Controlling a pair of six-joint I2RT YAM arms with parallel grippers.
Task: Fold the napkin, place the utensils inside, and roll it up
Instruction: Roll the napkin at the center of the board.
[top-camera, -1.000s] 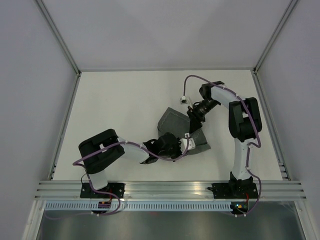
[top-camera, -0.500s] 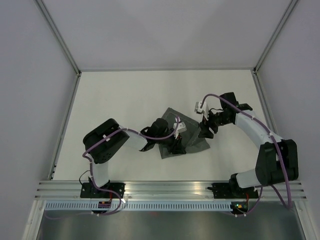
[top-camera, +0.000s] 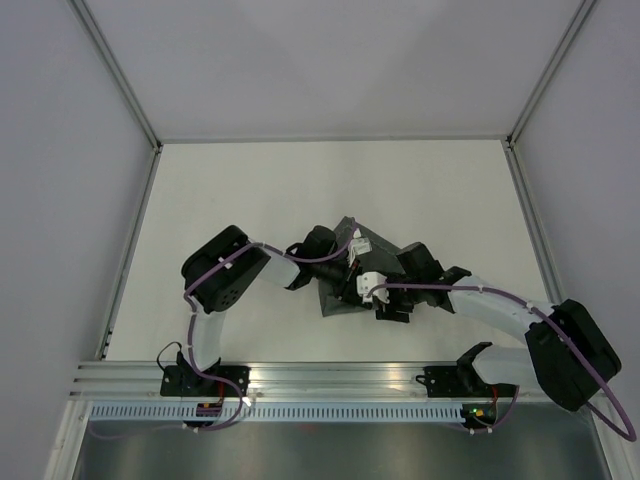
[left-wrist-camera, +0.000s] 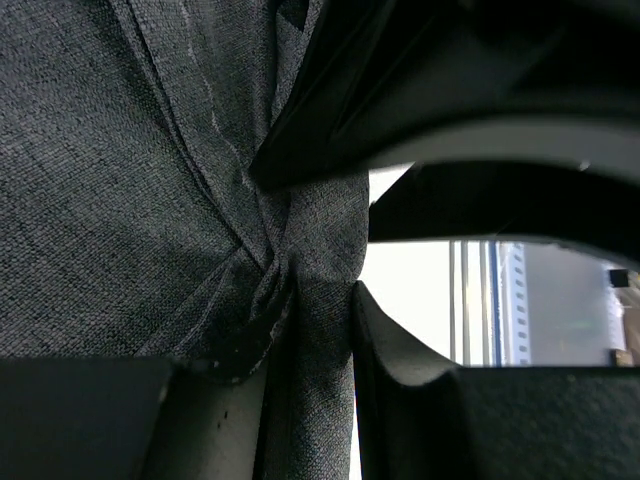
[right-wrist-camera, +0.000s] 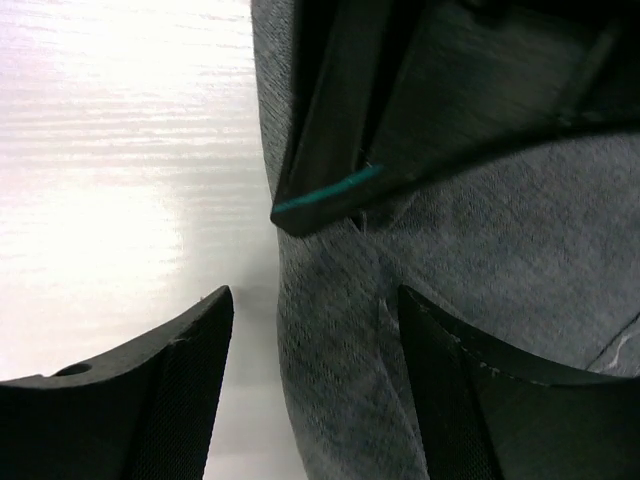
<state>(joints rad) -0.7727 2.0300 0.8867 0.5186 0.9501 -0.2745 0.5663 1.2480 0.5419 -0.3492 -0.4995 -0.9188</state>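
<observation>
The napkin (top-camera: 337, 301) is a dark grey cloth, bunched and folded at the table's middle, mostly covered by both grippers. My left gripper (top-camera: 352, 282) is shut on a gathered fold of the napkin (left-wrist-camera: 120, 180); the cloth runs up between its fingers (left-wrist-camera: 400, 390). My right gripper (top-camera: 380, 302) is open and low at the napkin's near right side. In the right wrist view its jaws (right-wrist-camera: 315, 300) straddle the napkin's edge (right-wrist-camera: 470, 250), cloth between them, not pinched. No utensils are in view.
The white table (top-camera: 230, 200) lies all round the napkin. A metal rail (top-camera: 340, 378) runs along the near edge. The left gripper's black body with a teal stripe (right-wrist-camera: 330, 192) hangs right above the right gripper's jaws.
The right arm has swung from the napkin's far right side round to its near right and come low. The left gripper has hardly moved, still holding the cloth. The napkin is more bunched.
</observation>
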